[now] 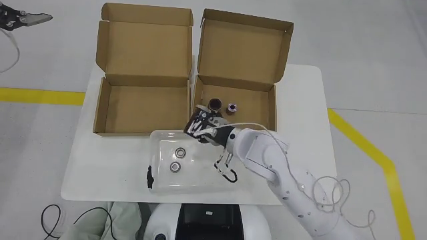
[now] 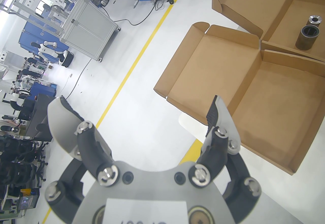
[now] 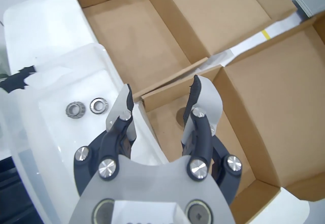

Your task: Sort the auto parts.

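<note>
Your right claw (image 3: 161, 94) is hanging half open with nothing between its fingers, hovering over the seam where the clear tub (image 3: 101, 48) is meeting the near wall of the right-hand box (image 3: 254, 113). Its own wrist camera is giving you the two bearings (image 3: 75, 110) lying side by side on the tub floor, just beside one finger. The other finger is covering most of a dark round part in the box.

The top view is showing you that part plainly: a dark sleeve (image 1: 215, 103) standing near the box's front wall, with a small metal bushing (image 1: 231, 109) just beside it.

Your left claw (image 2: 138, 108) is also spread open and gripping nothing. It is sitting well off the table (image 1: 300, 107), out over the floor near a yellow line (image 2: 142, 52). From there its camera is looking across the left-hand box (image 2: 266, 108) to the sleeve and bushing beyond.

The two boxes are lying side by side with lids folded back, right up against the tub's far edge.
</note>
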Robot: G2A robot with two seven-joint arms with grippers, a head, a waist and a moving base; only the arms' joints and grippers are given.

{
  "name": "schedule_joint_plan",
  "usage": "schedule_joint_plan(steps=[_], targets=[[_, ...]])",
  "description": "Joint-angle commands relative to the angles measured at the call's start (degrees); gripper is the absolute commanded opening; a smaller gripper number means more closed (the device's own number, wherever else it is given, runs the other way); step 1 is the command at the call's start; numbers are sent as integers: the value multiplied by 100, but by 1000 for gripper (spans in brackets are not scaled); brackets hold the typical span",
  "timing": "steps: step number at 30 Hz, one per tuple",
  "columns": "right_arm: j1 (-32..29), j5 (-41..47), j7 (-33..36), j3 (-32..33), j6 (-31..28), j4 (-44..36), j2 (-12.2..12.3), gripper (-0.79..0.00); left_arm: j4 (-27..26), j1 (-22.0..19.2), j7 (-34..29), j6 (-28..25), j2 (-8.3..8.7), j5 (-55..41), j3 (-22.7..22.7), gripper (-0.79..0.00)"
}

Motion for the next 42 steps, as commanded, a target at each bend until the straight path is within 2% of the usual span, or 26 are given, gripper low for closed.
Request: schedule_joint_plan(steps=[1, 6, 12, 13, 15, 17, 35, 36, 39, 42], targets=[[-72, -41, -100, -132, -100, -21, -3, -382, 0, 0, 0, 0, 0, 0, 0, 0], [-146, -40, -378, -515, -194, 168, -54, -336, 0, 0, 0, 0, 0, 0, 0, 0], [-107, 55, -639, -717, -147, 566, -116, -342, 0, 0, 0, 0, 0, 0, 0, 0], [-99, 66, -665, -724, -137, 600, -122, -323, 0, 0, 0, 0, 0, 0, 0, 0], [-100, 49, -703, -711, -74, 613, -125, -175, 0, 0, 0, 0, 0, 0, 0, 0], [-104, 43, -713, -705, -61, 607, -125, -105, 0, 0, 0, 0, 0, 0, 0, 0], [-104, 43, -713, -705, -61, 607, -125, -105, 0, 0, 0, 0, 0, 0, 0, 0], [-117, 43, -724, -705, -50, 612, -124, -83, 0, 0, 0, 0, 0, 0, 0, 0], [-161, 0, -709, -766, -136, 645, -120, -129, 0, 0, 0, 0, 0, 0, 0, 0], [-95, 37, -669, -865, -244, 735, -146, -135, 0, 0, 0, 0, 0, 0, 0, 0]])
